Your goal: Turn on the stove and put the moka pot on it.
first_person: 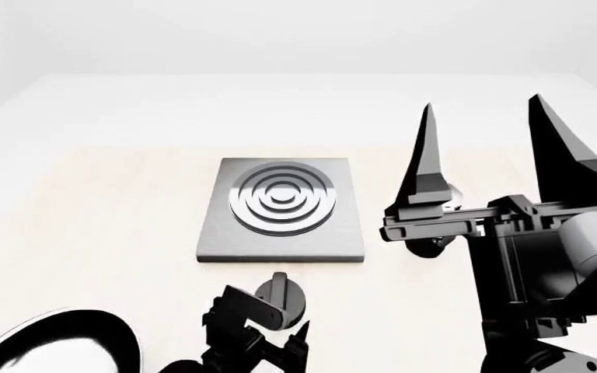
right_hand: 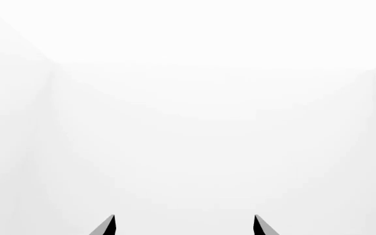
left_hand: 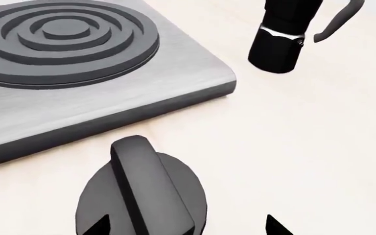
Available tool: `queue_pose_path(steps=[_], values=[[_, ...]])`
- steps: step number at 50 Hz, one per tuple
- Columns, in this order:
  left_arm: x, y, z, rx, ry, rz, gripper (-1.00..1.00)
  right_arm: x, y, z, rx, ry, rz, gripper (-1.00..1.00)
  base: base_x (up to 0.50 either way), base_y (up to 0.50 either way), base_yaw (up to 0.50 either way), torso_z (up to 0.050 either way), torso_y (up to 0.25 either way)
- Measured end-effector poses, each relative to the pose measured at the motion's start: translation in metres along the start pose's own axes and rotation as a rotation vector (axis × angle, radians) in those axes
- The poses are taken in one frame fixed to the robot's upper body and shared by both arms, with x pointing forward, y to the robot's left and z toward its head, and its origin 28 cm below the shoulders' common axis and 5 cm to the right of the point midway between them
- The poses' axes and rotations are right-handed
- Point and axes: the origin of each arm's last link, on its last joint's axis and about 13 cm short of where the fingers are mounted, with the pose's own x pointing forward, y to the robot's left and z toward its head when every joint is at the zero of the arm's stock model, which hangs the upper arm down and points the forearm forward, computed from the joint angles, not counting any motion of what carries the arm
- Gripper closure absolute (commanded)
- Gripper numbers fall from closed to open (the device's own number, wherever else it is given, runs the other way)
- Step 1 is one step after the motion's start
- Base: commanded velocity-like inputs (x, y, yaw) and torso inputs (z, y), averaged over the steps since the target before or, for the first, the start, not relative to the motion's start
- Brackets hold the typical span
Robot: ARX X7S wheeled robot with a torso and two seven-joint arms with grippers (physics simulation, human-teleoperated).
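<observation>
The stove (first_person: 283,233) is a flat dark-grey slab with a ringed burner (first_person: 283,198) in mid-table. It also shows in the left wrist view (left_hand: 109,93). Its round black knob (first_person: 281,295) lies in front of the slab. My left gripper (first_person: 273,326) is open and hovers just over the knob (left_hand: 142,191), which sits between the tips (left_hand: 186,227), closer to one finger. The moka pot (left_hand: 279,39) stands beside the stove, black base and side handle showing. In the head view it is mostly hidden behind my right gripper (first_person: 485,148), which is raised, open and empty (right_hand: 184,226).
A black frying pan (first_person: 50,346) lies at the near left of the pale table (first_person: 91,225). The right arm's body (first_person: 527,249) stands over the table's right side. The right wrist view faces only a white wall.
</observation>
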Motion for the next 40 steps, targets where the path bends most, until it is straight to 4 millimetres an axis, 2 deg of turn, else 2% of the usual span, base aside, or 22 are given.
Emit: queue_pose_path(steps=[40], values=[[0.012, -0.002, -0.006, 0.004, 0.025, -0.031, -1.00, 0.000, -0.001, 0.001, 0.000, -0.002, -0.001, -1.00, 0.00, 0.00, 0.00, 0.000, 0.000]])
